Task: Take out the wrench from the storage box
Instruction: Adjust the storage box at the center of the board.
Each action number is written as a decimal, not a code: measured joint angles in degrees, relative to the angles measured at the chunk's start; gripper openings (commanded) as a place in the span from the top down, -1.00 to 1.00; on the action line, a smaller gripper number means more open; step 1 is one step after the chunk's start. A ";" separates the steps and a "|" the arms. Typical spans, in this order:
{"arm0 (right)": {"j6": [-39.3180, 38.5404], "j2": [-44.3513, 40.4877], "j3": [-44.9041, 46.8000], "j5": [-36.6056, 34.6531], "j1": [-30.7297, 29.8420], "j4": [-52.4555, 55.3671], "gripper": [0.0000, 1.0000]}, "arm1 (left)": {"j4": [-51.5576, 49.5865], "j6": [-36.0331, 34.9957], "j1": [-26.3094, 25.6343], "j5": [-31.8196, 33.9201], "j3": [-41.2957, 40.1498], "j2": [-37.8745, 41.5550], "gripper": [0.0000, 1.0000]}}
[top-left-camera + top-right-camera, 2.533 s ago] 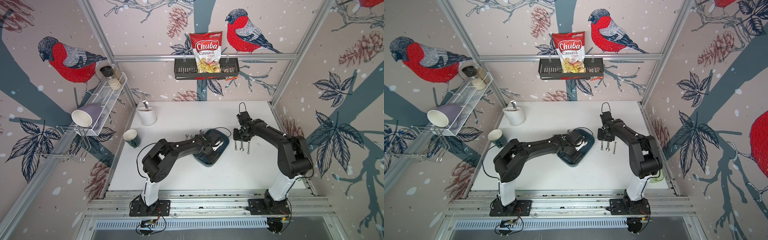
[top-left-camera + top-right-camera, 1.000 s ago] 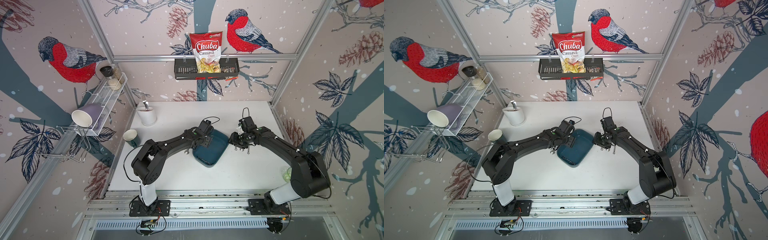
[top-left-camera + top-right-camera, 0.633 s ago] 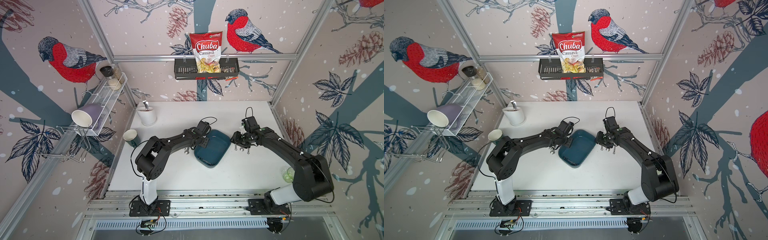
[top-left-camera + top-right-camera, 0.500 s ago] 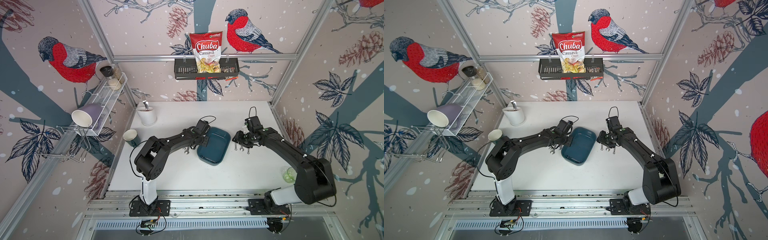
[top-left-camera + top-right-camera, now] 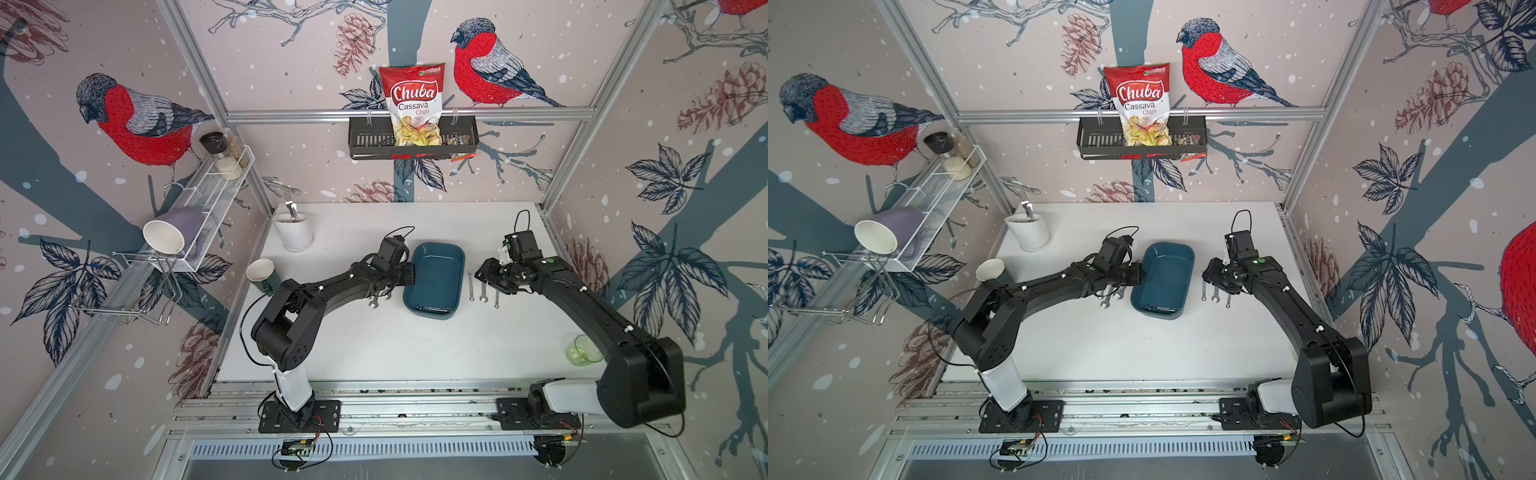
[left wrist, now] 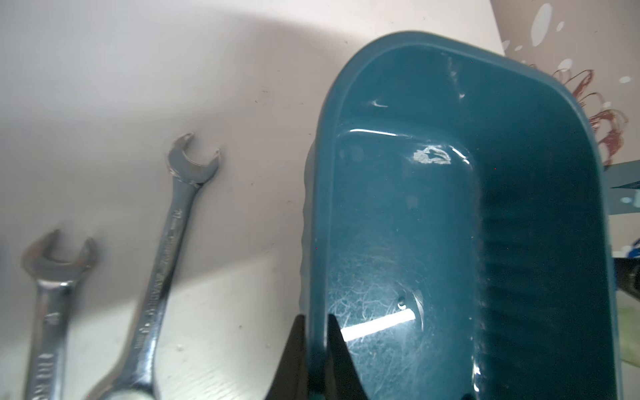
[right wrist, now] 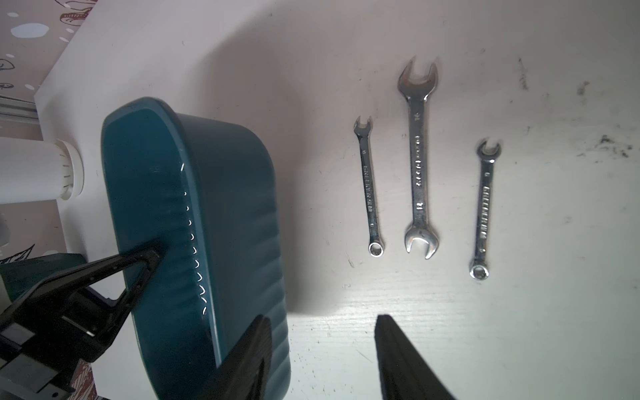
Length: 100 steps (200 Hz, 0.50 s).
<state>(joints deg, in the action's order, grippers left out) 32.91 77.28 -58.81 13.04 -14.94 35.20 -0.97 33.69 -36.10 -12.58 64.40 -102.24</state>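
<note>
The storage box (image 5: 436,253), a teal tray, lies mid-table in both top views (image 5: 1167,257); no wrench shows inside it. My left gripper (image 6: 315,322) is shut on the box's left wall, one finger inside and one outside, as the right wrist view also shows (image 7: 154,254). Two wrenches (image 6: 173,242) (image 6: 48,311) lie left of the box, partly under my left arm (image 5: 376,301). Three more wrenches (image 7: 370,187) (image 7: 419,162) (image 7: 485,207) lie in a row to its right (image 5: 483,291). My right gripper (image 7: 323,318) hangs open and empty at that row (image 5: 488,276).
A white utensil pot (image 5: 294,232) and a dark green mug (image 5: 262,274) stand at the table's left. A green glass (image 5: 582,349) sits near the right front edge. A wire rack (image 5: 208,203) and a black basket with a chips bag (image 5: 413,137) hang on the walls.
My left gripper has shut on the box's left wall. The box has swung from a diagonal to nearly straight and shifted slightly back. My right gripper drew a little to the right.
</note>
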 measured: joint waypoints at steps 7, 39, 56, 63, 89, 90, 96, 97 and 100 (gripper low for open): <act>0.00 -0.22 -0.09 0.02 0.00 0.04 -0.07 | 2.05 1.40 0.39 -1.68 -1.14 0.04 1.00; 0.00 -1.07 -0.68 0.02 0.00 0.48 -0.07 | 7.87 6.03 1.81 -5.73 -3.87 0.07 1.00; -0.02 -1.09 -0.98 0.00 0.00 0.85 -0.08 | 10.64 8.09 2.19 -8.37 -4.87 0.04 1.00; -0.02 -1.09 -1.09 0.02 0.00 0.96 -0.07 | 11.19 8.37 2.29 -8.46 -4.92 -0.04 1.00; -0.02 -1.09 -1.36 0.02 0.00 1.29 -0.07 | 15.02 10.25 2.71 -10.64 -5.75 -1.11 1.00; -0.02 -1.09 -1.36 0.02 0.00 1.29 -0.07 | 15.06 10.34 2.71 -10.71 -5.75 -1.16 1.00; -0.02 -1.09 -1.40 0.02 0.00 1.33 -0.08 | 15.28 10.84 2.71 -11.21 -5.79 -1.57 1.00; -0.02 -1.09 -1.40 0.02 0.00 1.33 -0.08 | 15.28 10.91 2.71 -11.28 -5.79 -1.66 1.00; -0.02 -1.09 -1.42 0.02 0.00 1.31 -0.07 | 15.32 10.95 2.71 -11.39 -5.86 -1.79 1.00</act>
<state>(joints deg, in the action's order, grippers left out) 32.88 76.18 -60.23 13.06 -14.94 36.51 14.35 44.64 -33.39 -23.97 58.54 -104.03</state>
